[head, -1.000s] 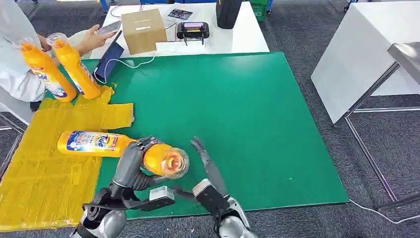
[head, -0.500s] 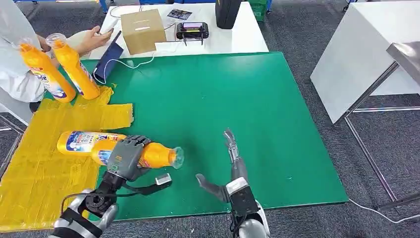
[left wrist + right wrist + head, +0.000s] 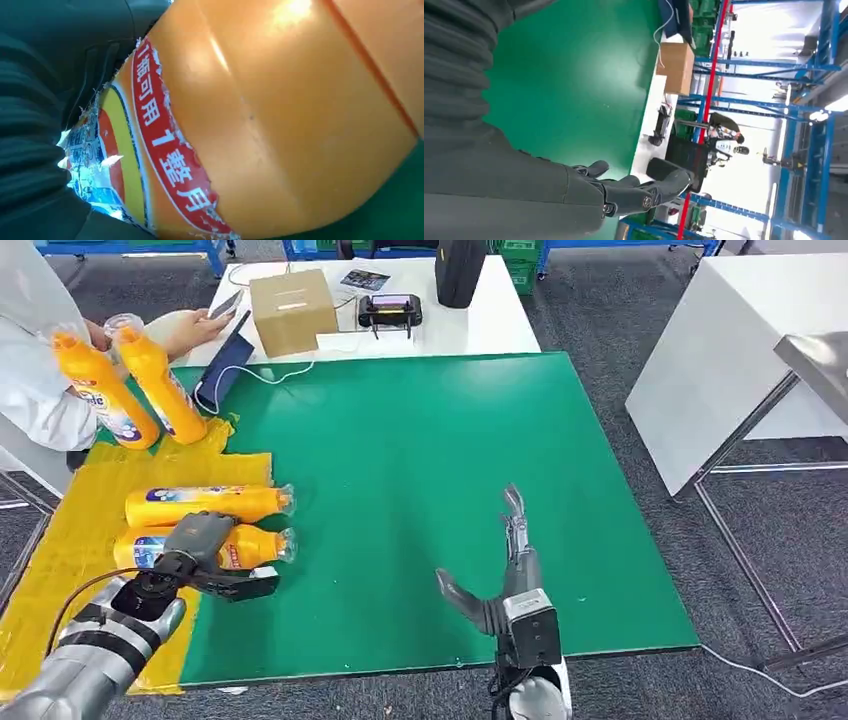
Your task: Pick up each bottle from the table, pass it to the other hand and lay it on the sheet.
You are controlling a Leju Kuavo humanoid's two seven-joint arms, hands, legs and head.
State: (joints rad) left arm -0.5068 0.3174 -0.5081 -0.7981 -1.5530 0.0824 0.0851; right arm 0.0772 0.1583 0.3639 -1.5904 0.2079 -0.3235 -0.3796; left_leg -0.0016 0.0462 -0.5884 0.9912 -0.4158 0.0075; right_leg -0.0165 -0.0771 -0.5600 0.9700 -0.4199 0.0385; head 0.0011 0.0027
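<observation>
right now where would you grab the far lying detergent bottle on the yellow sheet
Grip the far detergent bottle around its labelled mid-body, coming from above. It lies on its side on the yellow sheet, cap toward the green mat, with the near bottle close beside it under the left hand, so side access looks tight.

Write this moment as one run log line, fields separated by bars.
left robot hand: holds bottle on yellow sheet | right robot hand: open, over green mat
</observation>
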